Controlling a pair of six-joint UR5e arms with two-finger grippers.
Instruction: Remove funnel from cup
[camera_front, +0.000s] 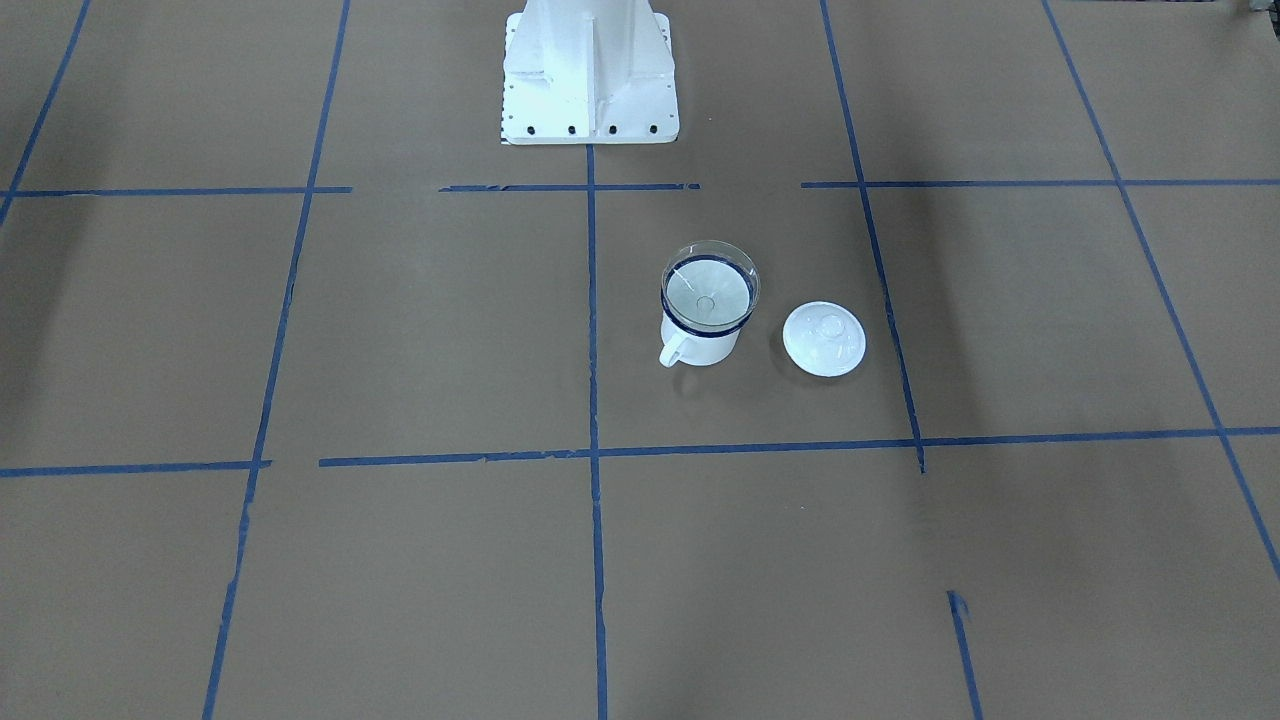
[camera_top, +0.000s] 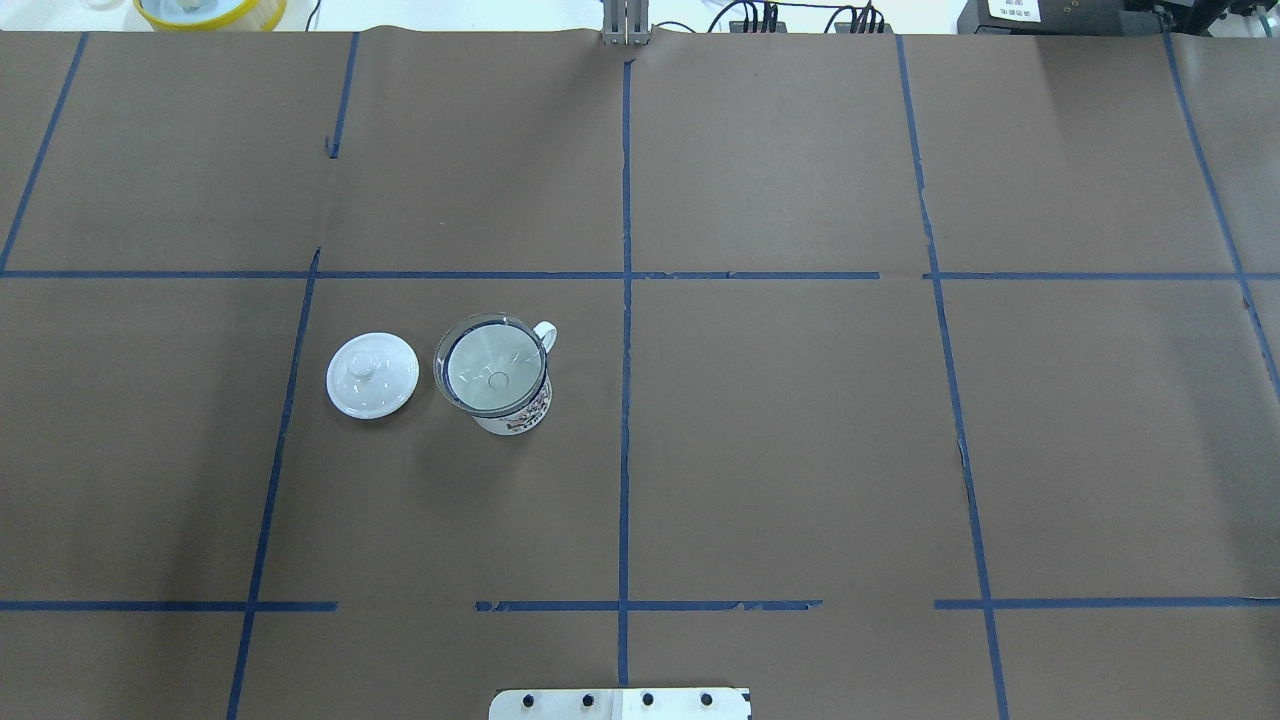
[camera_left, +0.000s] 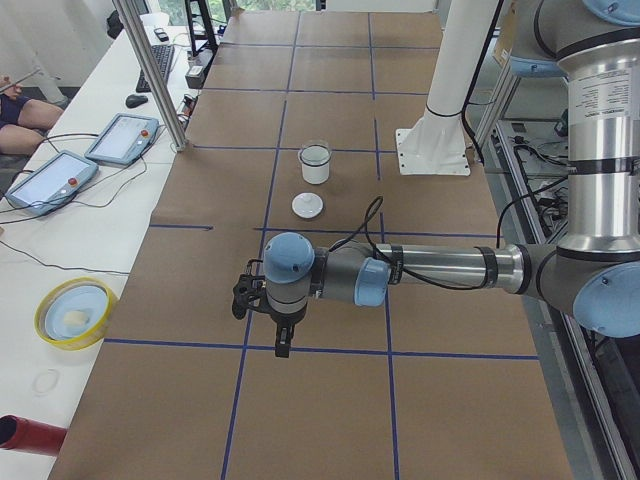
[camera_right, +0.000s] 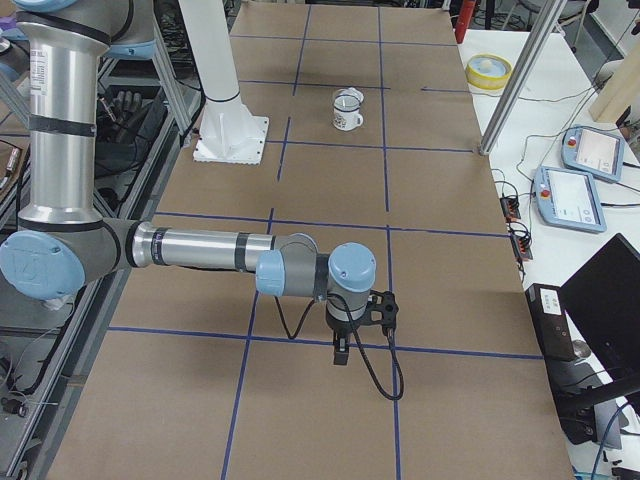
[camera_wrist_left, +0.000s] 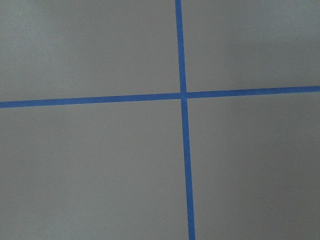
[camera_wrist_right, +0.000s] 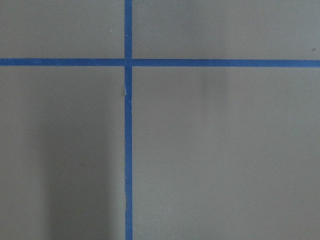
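The clear funnel (camera_front: 708, 290) sits in the white mug (camera_front: 705, 348) with a dark blue rim, its bowl resting on the rim and its spout down inside. Both also show in the overhead view, the funnel (camera_top: 492, 362) in the mug (camera_top: 520, 415), on the robot's left half. The left gripper (camera_left: 283, 345) shows only in the exterior left view, far from the mug (camera_left: 316, 165). The right gripper (camera_right: 343, 355) shows only in the exterior right view, far from the mug (camera_right: 347, 110). I cannot tell whether either is open or shut. Both wrist views show only brown paper and blue tape.
A round white knobbed lid (camera_front: 824, 339) lies on the table beside the mug, apart from it. The white robot base (camera_front: 590, 70) stands behind. A yellow bowl (camera_left: 75, 312), teach pendants (camera_left: 120, 138) and a metal post (camera_left: 155, 75) stand along the far edge.
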